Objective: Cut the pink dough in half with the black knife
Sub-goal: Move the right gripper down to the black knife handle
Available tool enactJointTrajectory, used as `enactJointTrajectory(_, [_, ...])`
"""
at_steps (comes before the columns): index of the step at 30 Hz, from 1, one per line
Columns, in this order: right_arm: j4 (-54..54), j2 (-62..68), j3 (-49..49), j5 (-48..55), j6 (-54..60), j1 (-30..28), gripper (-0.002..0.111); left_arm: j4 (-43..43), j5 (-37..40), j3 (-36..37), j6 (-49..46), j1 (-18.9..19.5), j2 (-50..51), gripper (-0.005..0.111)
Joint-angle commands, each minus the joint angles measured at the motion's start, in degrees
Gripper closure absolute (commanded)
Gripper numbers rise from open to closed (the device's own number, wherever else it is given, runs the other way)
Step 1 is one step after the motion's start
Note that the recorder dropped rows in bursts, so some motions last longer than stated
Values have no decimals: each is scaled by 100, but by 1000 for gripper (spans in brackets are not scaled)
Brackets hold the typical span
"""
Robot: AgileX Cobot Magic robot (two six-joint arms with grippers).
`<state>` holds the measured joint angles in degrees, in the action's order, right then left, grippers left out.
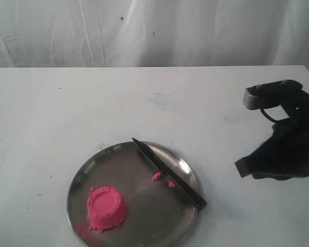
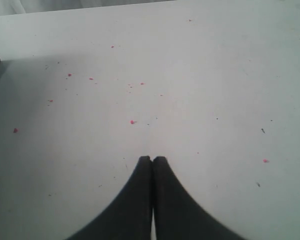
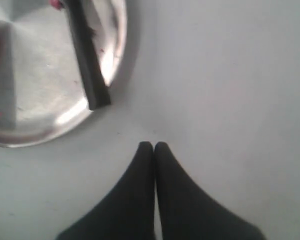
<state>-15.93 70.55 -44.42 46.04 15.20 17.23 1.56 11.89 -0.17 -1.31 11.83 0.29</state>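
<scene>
I see the pink dough (image 1: 107, 208) in one piece: a bright pink mound like a small upturned cup, with a flat top, a ridged upper edge and a ragged, crumbly foot. It stands on the lower left part of a round steel plate (image 1: 118, 162) in the exterior view. The black knife (image 1: 167, 172) lies flat across the right part of the same plate, apart from the dough. Its pointed tip is near the far rim and its handle end juts just past the rim at the lower right. Two small pink crumbs (image 1: 157, 176) sit just beside the blade, on the dough's side.

My right tool (image 1: 241, 167) hangs to the right of the plate. In its wrist view its fingers are pressed together with nothing between them, over bare surface near the knife's handle end. My left tool (image 2: 152, 160) appears only in its own wrist view, likewise closed and empty, above a stretch dotted with tiny pink specks (image 2: 132, 121).

The surface (image 1: 51, 113) is white, lightly speckled, with a faint bluish smear. A white draped cloth (image 1: 144, 31) hangs behind it.
</scene>
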Motion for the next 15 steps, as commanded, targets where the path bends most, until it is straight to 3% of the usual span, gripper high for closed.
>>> enactJointTrajectory(1, [-1073, 4, -34, -89, 1270, 299, 106, 9, 5, 17, -23, 4, -29, 107])
enactJointTrajectory(6, [-1309, 45, -34, -156, 1692, 780, 89, 9, 5, 17, -23, 4, -29, 107])
enactJointTrajectory(11, [-1260, 552, -34, -1145, 1817, 1277, 62, 9, 5, 17, -23, 4, -29, 107])
enactJointTrajectory(15, [-1092, 1182, -170, -1543, 1866, 1493, 56, 9, 5, 17, -23, 4, -29, 107])
